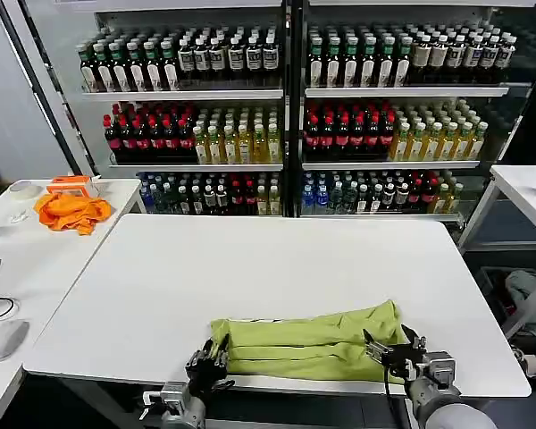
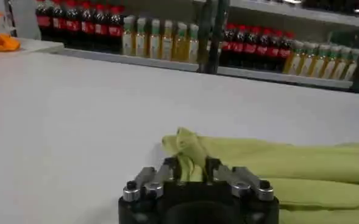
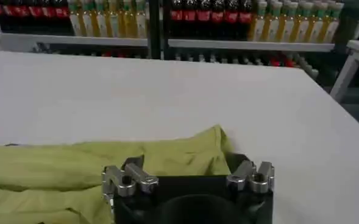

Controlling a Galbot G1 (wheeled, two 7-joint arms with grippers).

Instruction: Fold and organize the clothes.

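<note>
No legible text anywhere.

A white rectangular table (image 1: 250, 268) carries a folded lime-green cotton T-shirt (image 1: 308, 344) at its near edge.

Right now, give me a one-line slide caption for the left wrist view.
Left end effector shut on a bunched corner of the lime T-shirt lying on the white table.

I see a white desk (image 1: 250, 268) ahead, with glass-fronted shelving (image 1: 290, 107) behind it, its rows packed with bottles (image 1: 205, 134). To my left stands another white desk (image 1: 36, 259) carrying an orange cloth (image 1: 71, 211); a third (image 1: 523, 183) sits right.
</note>
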